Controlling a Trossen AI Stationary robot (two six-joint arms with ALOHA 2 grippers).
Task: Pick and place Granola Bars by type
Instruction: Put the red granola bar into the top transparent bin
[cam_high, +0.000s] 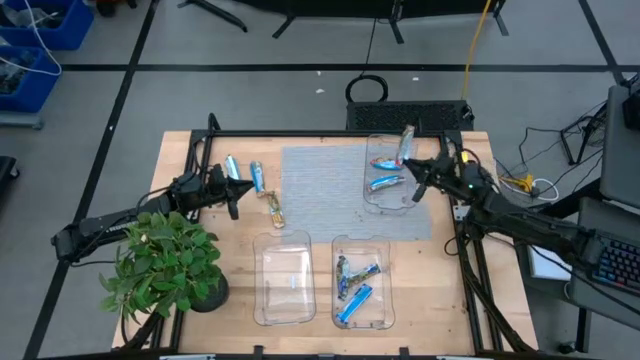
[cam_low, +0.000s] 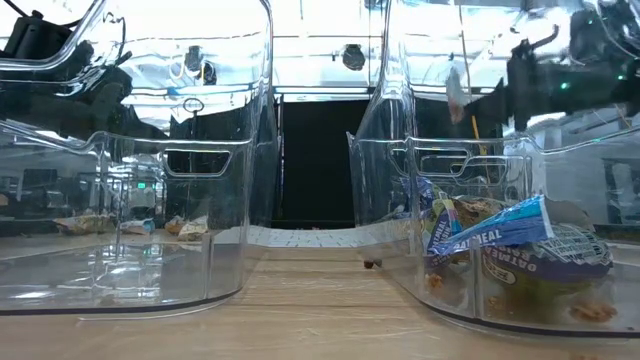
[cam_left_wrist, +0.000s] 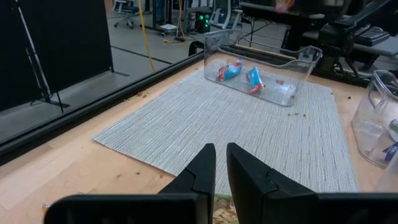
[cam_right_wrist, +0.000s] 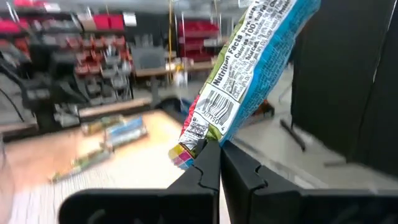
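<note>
My right gripper (cam_high: 413, 163) (cam_right_wrist: 219, 155) is shut on a blue-and-white granola bar (cam_high: 407, 141) above the right rim of the far clear tray (cam_high: 367, 200), which holds two blue-and-red bars (cam_high: 384, 172) (cam_left_wrist: 241, 74). My left gripper (cam_high: 237, 192) (cam_left_wrist: 221, 163) hovers slightly open and holds nothing. It is among two blue bars (cam_high: 232, 167) (cam_high: 256, 178) and a tan bar (cam_high: 273, 209) that lie flat on the table's left. The near right tray (cam_high: 390, 300) contains several bars (cam_high: 357, 283) (cam_low: 500, 235). My right gripper pinches the bar by its crimped end (cam_right_wrist: 186, 149), between the two fingers. The bar is lifted clear and stands out beyond the fingertips, with its barcode side (cam_right_wrist: 214, 112) toward the wrist camera.
A grey woven mat (cam_high: 320, 190) covers the table's middle and far part. An empty clear tray (cam_high: 258, 300) stands near, left of the filled one. A potted plant (cam_high: 165, 265) occupies the near left corner, beside the left arm. Crumbs dot the mat (cam_left_wrist: 298, 114).
</note>
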